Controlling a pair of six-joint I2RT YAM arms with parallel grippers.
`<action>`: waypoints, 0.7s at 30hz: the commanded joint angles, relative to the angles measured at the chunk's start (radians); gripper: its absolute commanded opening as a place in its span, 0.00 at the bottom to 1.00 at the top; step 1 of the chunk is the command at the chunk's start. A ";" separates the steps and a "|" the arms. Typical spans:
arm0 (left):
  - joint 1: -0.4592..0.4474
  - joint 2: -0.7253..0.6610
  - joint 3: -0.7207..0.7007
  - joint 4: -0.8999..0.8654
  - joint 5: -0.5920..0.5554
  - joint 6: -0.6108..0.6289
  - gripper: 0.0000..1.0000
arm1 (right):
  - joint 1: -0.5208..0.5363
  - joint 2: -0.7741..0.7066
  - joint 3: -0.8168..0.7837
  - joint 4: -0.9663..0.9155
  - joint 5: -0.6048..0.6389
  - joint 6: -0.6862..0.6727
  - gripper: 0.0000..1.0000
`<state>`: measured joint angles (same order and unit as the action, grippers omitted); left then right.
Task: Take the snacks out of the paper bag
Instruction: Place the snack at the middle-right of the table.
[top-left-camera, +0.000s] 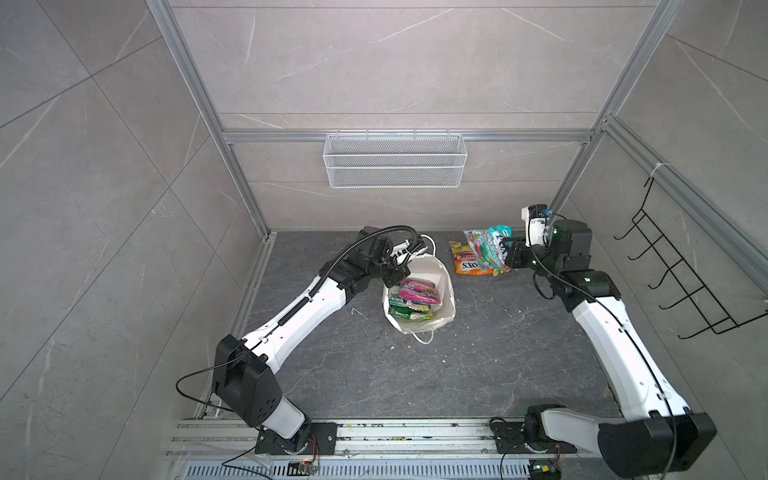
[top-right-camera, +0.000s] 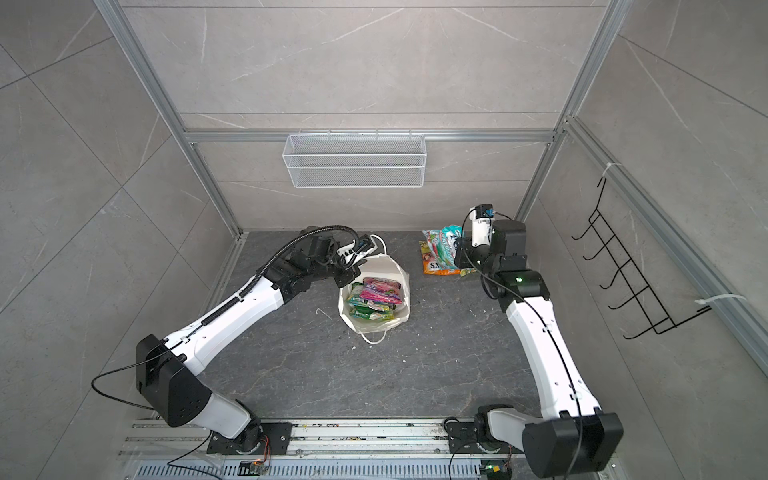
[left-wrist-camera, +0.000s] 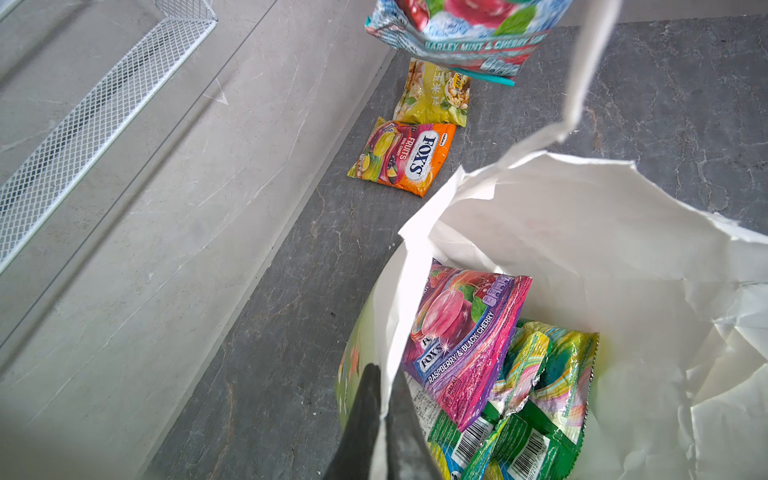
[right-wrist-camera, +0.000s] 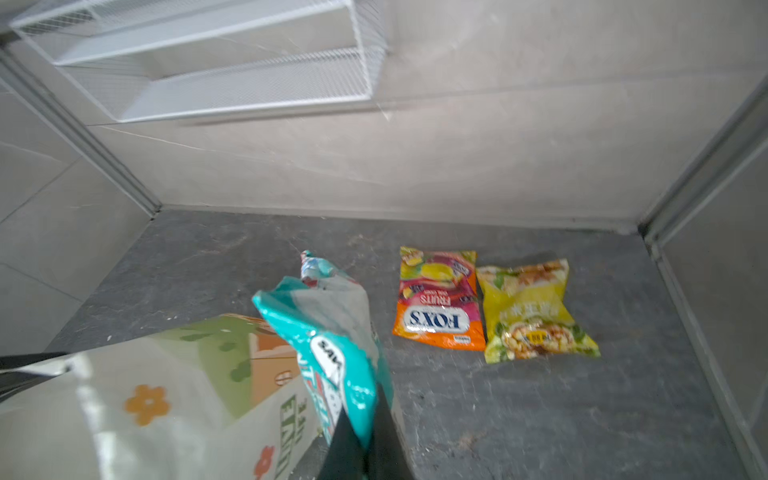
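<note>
Right wrist view tells most of it: the right jaws are pinched shut on a corner of the teal packet (right-wrist-camera: 332, 328), which hangs in the air left of centre frame. The orange packet (right-wrist-camera: 438, 311) and yellow packet (right-wrist-camera: 532, 311) lie flat side by side on the worktop (right-wrist-camera: 540, 415), right of centre. The left jaws are clamped on the rim of the paper bag (top-left-camera: 446, 291), mid-frame in a top view. A purple packet (left-wrist-camera: 465, 332) and green packets (left-wrist-camera: 540, 374) sit inside. So roughly halfway, mid-carry I'd say. Next move: lower it and let go on bare worktop beside the other two. The back wall (top-left-camera: 395, 208) is close behind that pile, so it's tight there; the lower frame is wide open.
</note>
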<state>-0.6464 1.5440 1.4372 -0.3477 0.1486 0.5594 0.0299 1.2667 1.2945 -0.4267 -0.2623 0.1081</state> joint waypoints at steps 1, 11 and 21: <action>-0.002 -0.038 0.003 0.060 0.010 0.005 0.00 | -0.077 0.040 -0.013 -0.016 -0.188 0.098 0.00; -0.001 -0.032 -0.003 0.061 0.014 0.007 0.00 | -0.137 0.183 0.050 -0.160 -0.330 0.084 0.00; 0.000 -0.030 -0.005 0.058 0.015 0.001 0.00 | -0.133 0.213 0.013 -0.238 -0.401 0.103 0.00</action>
<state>-0.6464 1.5440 1.4288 -0.3351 0.1501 0.5598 -0.1089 1.4631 1.2961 -0.6231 -0.6174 0.1997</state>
